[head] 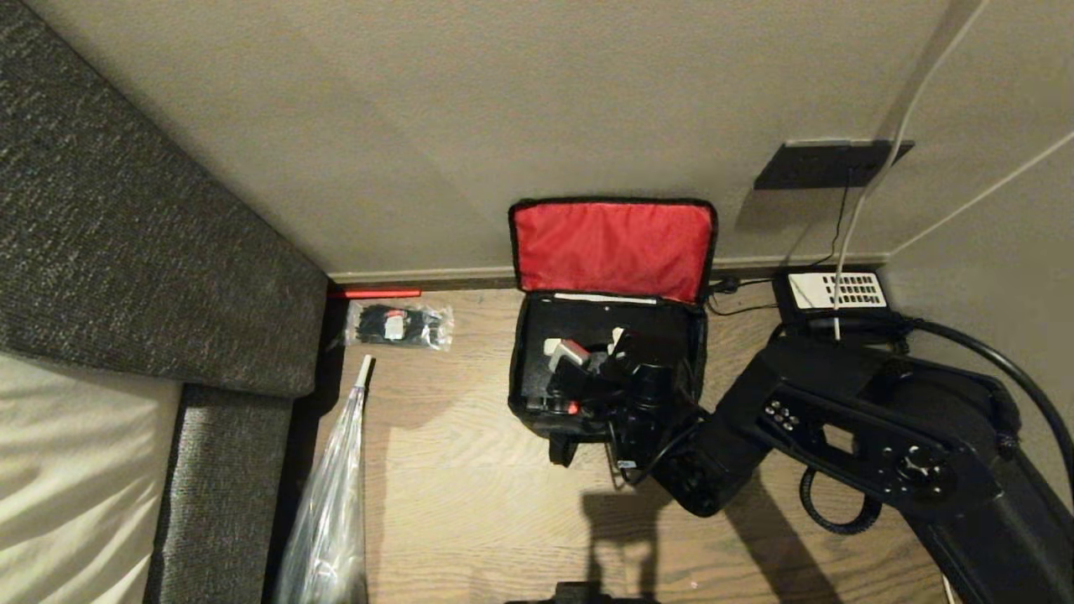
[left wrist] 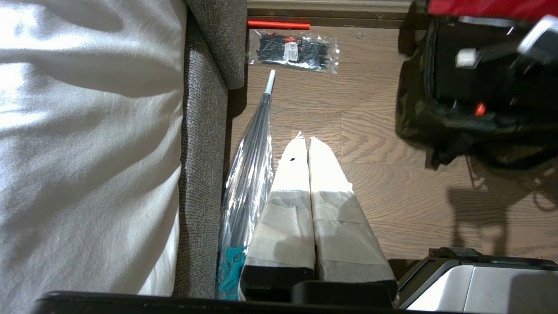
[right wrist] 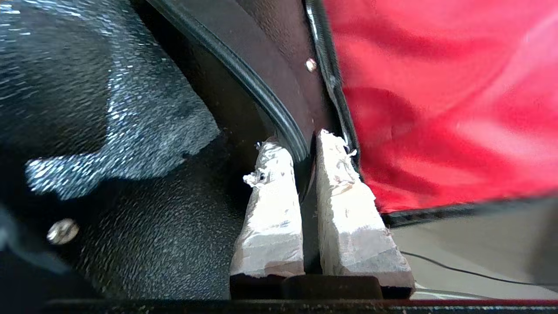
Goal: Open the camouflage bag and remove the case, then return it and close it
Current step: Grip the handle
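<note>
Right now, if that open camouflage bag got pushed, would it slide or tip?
Probably slide: the camouflage bag sits low and boxy on smooth floor. Its soft walls may buckle first. The upright red lid leans on the wall, so it could flop.

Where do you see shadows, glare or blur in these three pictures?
Head view: the right arm throws a dark shadow on the wooden floor in front of the camouflage bag. Left wrist view: the white cushion is brightly lit. Right wrist view: the red lining is blurred; glare spots the black case.

Cable-tie packet (head: 399, 325) lies left of bag (head: 537, 403).
</note>
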You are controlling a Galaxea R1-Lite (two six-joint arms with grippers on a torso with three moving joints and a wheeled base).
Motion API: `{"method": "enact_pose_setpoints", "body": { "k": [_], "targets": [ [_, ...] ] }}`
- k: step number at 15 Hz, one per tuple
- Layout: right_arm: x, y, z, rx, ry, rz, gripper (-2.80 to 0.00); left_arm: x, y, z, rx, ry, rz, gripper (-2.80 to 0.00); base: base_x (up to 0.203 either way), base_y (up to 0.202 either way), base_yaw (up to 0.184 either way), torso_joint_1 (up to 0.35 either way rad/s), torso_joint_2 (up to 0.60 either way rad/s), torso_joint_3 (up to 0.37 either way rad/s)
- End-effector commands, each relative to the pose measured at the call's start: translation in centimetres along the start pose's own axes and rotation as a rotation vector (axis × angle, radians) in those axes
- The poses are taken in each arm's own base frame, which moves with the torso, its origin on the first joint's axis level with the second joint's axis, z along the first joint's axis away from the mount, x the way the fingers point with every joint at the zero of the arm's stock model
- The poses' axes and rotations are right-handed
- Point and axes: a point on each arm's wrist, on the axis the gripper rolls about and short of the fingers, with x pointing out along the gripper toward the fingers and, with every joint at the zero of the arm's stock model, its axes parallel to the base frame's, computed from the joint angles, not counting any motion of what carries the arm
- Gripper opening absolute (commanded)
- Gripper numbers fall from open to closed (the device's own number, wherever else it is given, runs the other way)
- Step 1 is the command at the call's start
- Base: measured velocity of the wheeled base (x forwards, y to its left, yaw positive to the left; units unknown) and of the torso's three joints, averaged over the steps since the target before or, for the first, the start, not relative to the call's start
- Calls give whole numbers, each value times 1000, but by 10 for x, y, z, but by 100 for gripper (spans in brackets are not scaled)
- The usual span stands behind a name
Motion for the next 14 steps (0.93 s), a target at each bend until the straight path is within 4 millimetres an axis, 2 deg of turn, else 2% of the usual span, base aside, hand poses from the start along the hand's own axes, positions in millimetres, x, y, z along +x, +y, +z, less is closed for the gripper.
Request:
{"method": "enact_pose_setpoints", "body": {
  "k": [1, 5, 6, 7, 8, 10, 13, 14],
  "targets": [
    [-8, -47, 14, 42, -28, -64, -280, 0, 0, -1, 0, 1, 1, -280, 0, 0, 0, 0, 0, 0],
    [-30, -108, 28, 65, -54, -85, -280, 0, 0, -1, 0, 1, 1, -280, 0, 0, 0, 2, -6, 3],
    [-35, -116, 31, 68, -60, -85, -280, 0, 0, -1, 0, 1, 1, -280, 0, 0, 0, 0, 0, 0],
    [-36, -113, 30, 63, -60, -76, -280, 0, 0, -1, 0, 1, 1, -280, 0, 0, 0, 0, 0, 0],
    [-36, -100, 26, 49, -52, -48, -280, 0, 0, -1, 0, 1, 1, -280, 0, 0, 0, 0, 0, 0],
    [-37, -90, 21, 61, -44, -19, -280, 0, 0, -1, 0, 1, 1, -280, 0, 0, 0, 0, 0, 0],
    [-64, -73, -7, -43, 45, 121, -280, 0, 0, -1, 0, 1, 1, -280, 0, 0, 0, 0, 0, 0],
    [-69, -68, -12, -31, 74, 161, -280, 0, 0, -1, 0, 1, 1, -280, 0, 0, 0, 0, 0, 0]
  ]
}}
